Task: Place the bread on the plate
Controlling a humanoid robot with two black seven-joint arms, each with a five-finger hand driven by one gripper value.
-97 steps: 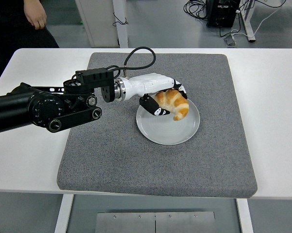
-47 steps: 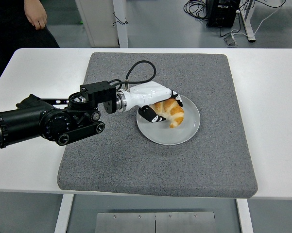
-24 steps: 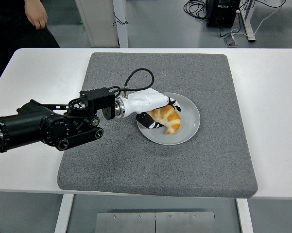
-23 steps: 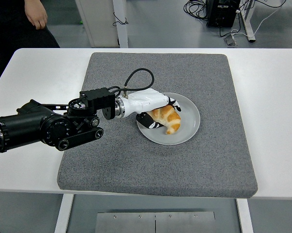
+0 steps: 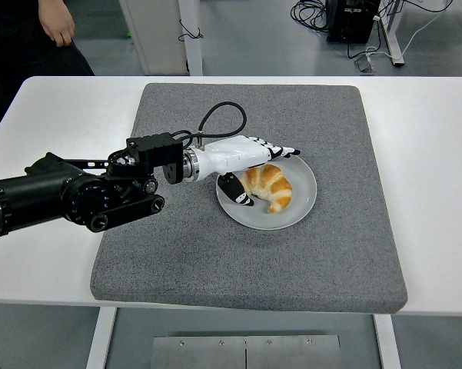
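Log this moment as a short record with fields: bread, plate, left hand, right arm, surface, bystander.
bread: croissant lying on the plate, task looks done
plate: grey plate on the grey mat
left hand: left hand open, fingers spread over the croissant, thumb beside it, no grasp
right arm: not in view
surface: mat on the white table
bystander: person's hand at the top left

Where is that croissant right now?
In the head view the croissant lies on the grey plate, at the plate's centre, near the middle of the grey mat. The left robot hand is open around it.
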